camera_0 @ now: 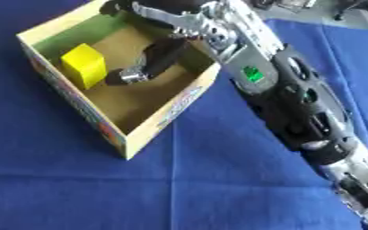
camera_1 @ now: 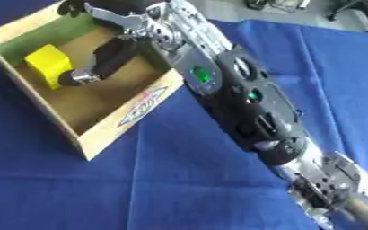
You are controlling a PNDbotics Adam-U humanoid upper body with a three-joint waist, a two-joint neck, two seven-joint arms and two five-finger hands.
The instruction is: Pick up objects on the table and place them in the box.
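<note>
Reaching into box (camera_0: pixel 152 130), right hand (camera_0: pixel 159 56), seemingly touching yellow block (camera_0: pixel 83 65), blue cloth (camera_0: pixel 218 179)

Box (camera_0: pixel 152 128) interior partly occupied: yellow block (camera_0: pixel 85 65) at left wall, right hand (camera_0: pixel 159 58) beside it; near half free. Blue worktop (camera_0: pixel 179 188) open.

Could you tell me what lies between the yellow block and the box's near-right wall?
The right hand's dark finger reaches down beside the yellow block; beyond it, bare cardboard floor up to the box wall, in both views.
</note>
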